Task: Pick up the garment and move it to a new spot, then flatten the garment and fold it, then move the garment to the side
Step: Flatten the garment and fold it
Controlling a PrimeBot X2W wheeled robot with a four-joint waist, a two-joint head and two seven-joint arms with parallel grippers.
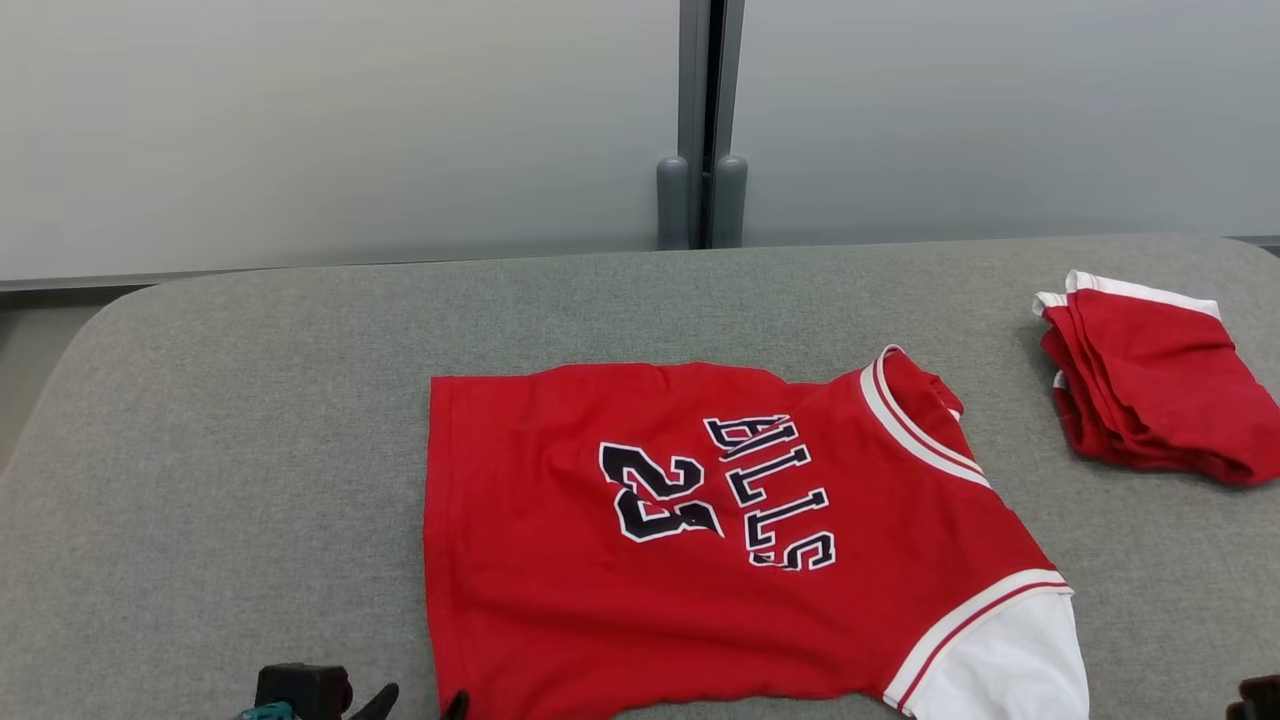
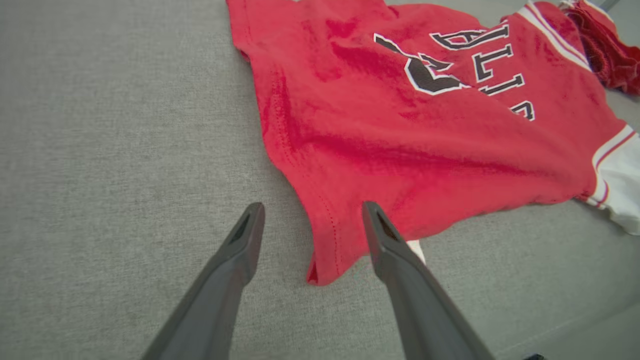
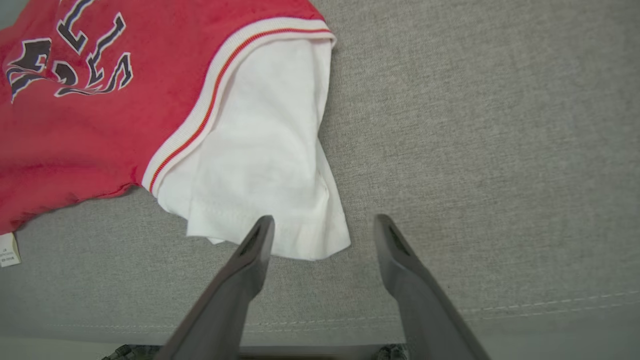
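A red jersey (image 1: 720, 540) with black "23" and lettering lies spread on the grey padded table (image 1: 250, 450), collar to the right and its white sleeve (image 1: 1010, 660) at the near right. My left gripper (image 2: 312, 210) is open low over the table, and the jersey's near hem corner (image 2: 325, 250) lies between its fingers. In the head view the left gripper (image 1: 420, 702) peeks in at the bottom edge beside that corner. My right gripper (image 3: 324, 221) is open, with the white sleeve's (image 3: 260, 165) lower corner between its fingers. A dark part of the right gripper (image 1: 1258, 697) sits at the bottom right corner.
A folded pile of red garments (image 1: 1150, 380) with white trim rests at the table's far right. Behind the table stands a pale wall with a grey post (image 1: 702, 200). The table's front seam (image 3: 550, 302) runs close under the right gripper. A small white label (image 3: 9, 249) pokes out from the jersey's hem.
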